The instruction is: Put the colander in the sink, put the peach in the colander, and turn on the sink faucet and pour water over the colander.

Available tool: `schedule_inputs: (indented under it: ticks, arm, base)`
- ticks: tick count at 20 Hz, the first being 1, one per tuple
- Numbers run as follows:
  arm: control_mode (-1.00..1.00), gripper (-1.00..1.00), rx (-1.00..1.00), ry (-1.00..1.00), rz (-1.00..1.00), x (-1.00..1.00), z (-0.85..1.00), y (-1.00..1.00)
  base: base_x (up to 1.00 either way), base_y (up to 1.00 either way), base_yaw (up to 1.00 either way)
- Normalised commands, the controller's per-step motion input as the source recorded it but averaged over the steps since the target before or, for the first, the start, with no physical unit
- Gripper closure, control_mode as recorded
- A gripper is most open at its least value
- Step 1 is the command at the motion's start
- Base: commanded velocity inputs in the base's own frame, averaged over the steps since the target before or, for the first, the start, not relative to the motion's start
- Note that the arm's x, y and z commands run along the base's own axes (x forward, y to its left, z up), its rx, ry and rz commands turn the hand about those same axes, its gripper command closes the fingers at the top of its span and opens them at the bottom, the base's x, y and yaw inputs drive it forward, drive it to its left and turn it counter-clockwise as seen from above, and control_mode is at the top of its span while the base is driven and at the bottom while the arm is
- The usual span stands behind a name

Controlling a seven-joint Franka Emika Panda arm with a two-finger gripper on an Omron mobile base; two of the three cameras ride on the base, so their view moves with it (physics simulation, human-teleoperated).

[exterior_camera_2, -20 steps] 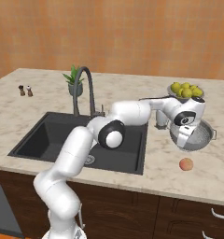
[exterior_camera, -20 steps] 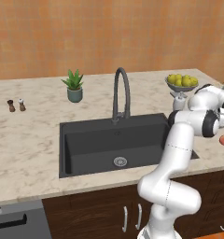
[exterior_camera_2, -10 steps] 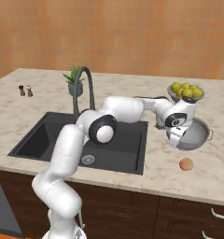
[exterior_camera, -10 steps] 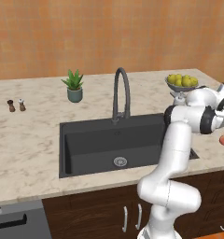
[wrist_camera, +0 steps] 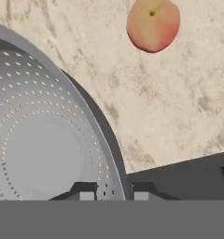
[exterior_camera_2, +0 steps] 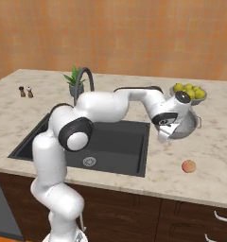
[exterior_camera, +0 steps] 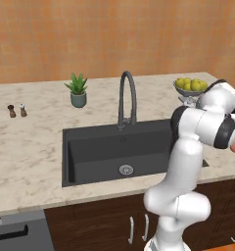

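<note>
Pincer (wrist_camera: 114,190) astride colander (wrist_camera: 44,144) rim; peach (wrist_camera: 153,24) on counter (wrist_camera: 179,102).

Marble counter (exterior_camera_2: 214,156); peach (exterior_camera_2: 188,166); colander (exterior_camera_2: 187,126)

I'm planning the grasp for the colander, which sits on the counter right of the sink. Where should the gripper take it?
By the thin rim, on the side nearest the sink. The colander is a wide round bowl, too broad to span, but its rim fits between the fingers, one inside and one outside. The gripper is straddling it there already.
</note>
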Motion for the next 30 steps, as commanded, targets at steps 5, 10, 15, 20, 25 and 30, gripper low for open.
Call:
schedule_inputs:
  ticks: [5, 10, 15, 20, 25, 30]
  arm:
    - [-1.0, 1.0, -0.27, -0.03, 0.5, -0.22, 0.1, 1.0]
    - [-1.0, 1.0, -0.14, -0.09, 0.6, -0.4, 0.0, 0.7]
    - [-1.0, 1.0, -0.01, -0.17, 0.6, -0.13, -0.05, 0.45]
    - [-1.0, 1.0, -0.06, 0.0, 0.47, 0.1, -0.08, 0.48]
    - [-1.0, 1.0, -0.02, -0.05, 0.52, 0.04, -0.43, 0.09]
    - [-1.0, 1.0, -0.12, 0.0, 0.41, 0.3, -0.56, 0.37]
  base:
    - [0.0, 0.0, 0.0]
    - [0.0, 0.0, 0.0]
    - [0.0, 0.0, 0.0]
    - [0.0, 0.0, 0.0]
    - [0.0, 0.0, 0.0]
    - [0.0, 0.0, 0.0]
